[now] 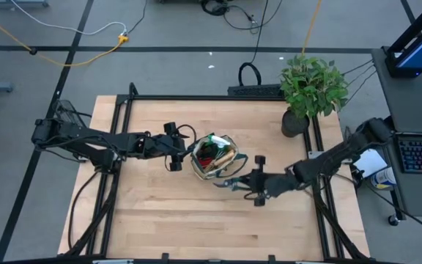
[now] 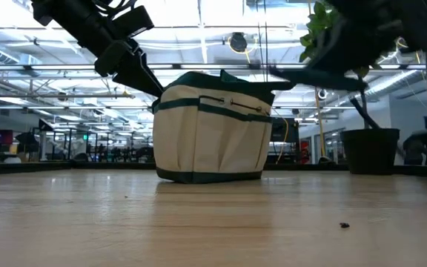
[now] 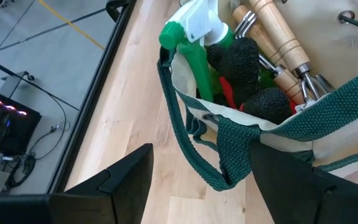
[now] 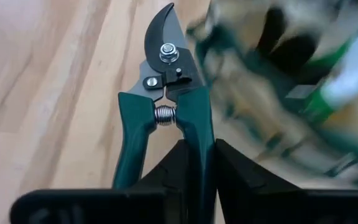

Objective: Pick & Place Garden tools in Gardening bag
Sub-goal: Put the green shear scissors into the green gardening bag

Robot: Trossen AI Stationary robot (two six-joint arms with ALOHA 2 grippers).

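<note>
Right gripper (image 4: 197, 163) jaws clamp pruning shears (image 4: 164, 106) beside gardening bag (image 1: 212, 156); left gripper (image 1: 174, 147) jaws released at bag's rim; potted plant (image 1: 311, 88) well apart.

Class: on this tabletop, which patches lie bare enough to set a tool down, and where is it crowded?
Bare: the table front strip, and the back-left corner. Crowded: the centre, where the bag sits between the left gripper and right gripper holding shears; the plant fills the back-right.
</note>
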